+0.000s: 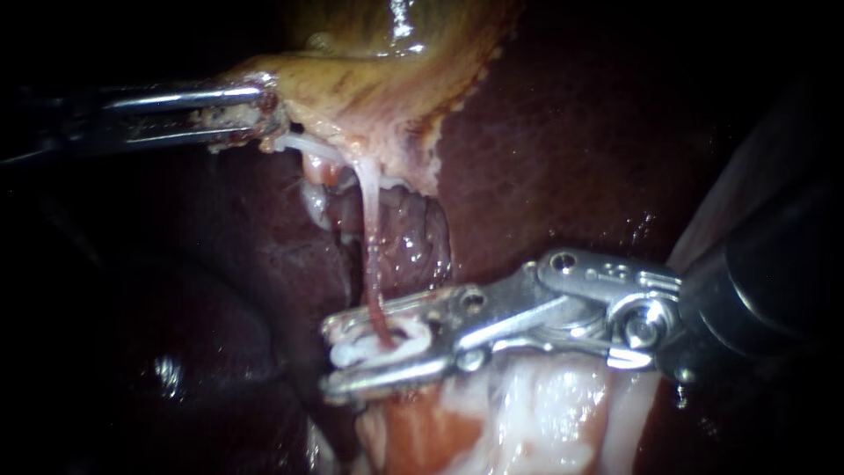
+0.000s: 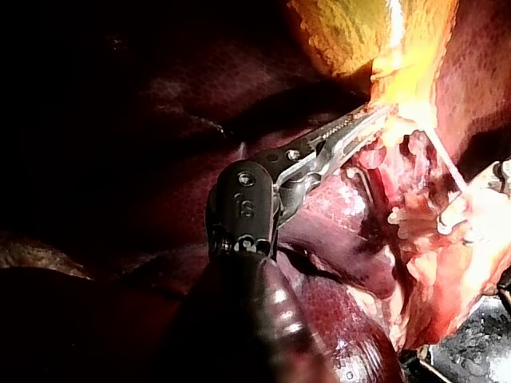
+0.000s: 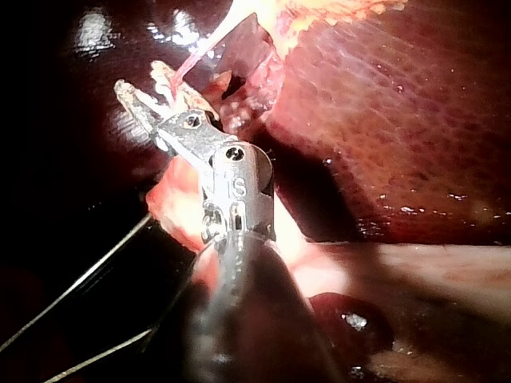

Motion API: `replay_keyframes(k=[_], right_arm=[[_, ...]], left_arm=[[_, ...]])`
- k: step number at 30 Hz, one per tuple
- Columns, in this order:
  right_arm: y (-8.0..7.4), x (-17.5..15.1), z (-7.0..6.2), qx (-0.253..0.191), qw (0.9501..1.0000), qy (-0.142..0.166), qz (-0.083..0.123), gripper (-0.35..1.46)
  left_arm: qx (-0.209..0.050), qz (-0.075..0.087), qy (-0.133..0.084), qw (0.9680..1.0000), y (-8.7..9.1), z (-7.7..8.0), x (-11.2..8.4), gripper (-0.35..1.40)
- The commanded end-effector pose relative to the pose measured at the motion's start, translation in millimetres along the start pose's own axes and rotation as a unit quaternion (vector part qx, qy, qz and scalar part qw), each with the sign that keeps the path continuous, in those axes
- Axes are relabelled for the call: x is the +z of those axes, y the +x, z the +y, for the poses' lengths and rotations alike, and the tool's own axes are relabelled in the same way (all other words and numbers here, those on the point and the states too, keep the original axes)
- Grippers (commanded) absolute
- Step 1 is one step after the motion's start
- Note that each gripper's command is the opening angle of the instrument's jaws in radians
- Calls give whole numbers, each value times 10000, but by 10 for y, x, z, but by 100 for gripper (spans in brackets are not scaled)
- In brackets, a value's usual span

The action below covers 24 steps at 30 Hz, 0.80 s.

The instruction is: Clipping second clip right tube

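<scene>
A thin pale-to-red tube [image 1: 369, 237] runs down from the yellowish gallbladder [image 1: 378, 79] across the dark liver [image 1: 563, 158]. My right instrument [image 1: 338, 356] comes in from the right, its two jaws a little apart on either side of the tube's lower end. A white clip [image 1: 352, 354] sits between them around the tube, touching both jaws. My left instrument [image 1: 268, 110] enters from the left, jaws shut on the gallbladder's edge and holding it up. The right wrist view shows the right instrument [image 3: 148, 100] at the tube [image 3: 196, 56]. The left wrist view shows the left instrument [image 2: 359, 128] on tissue.
Pale, raw tissue [image 1: 527, 413] lies under the right instrument's jaws. A dark hollow of liver [image 1: 404, 237] sits behind the tube. White clip-like pieces [image 2: 407, 217] show beside the left instrument in its wrist view. Two thin wires [image 3: 80, 303] cross beside the right shaft.
</scene>
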Motion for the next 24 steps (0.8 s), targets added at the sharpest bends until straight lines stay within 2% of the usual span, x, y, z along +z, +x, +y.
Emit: replay_keyframes(k=[1,4,5,8,24], right_arm=[[0,-1,1,26,10000,-4,-2,-13],[-1,-4,2,115,9999,-1,-4,-34],[-2,-5,2,143,9999,6,9,-35],[-3,-7,3,291,9996,-18,20,-35],[-3,-10,4,383,9993,-43,1,-35]], left_arm=[[0,0,1,10000,0,0,0,-35],[0,0,1,10000,0,0,1,-35],[0,0,1,10000,0,0,1,-35],[0,0,1,10000,0,0,1,-35],[1,-1,-1,10000,-1,-2,1,-35]])
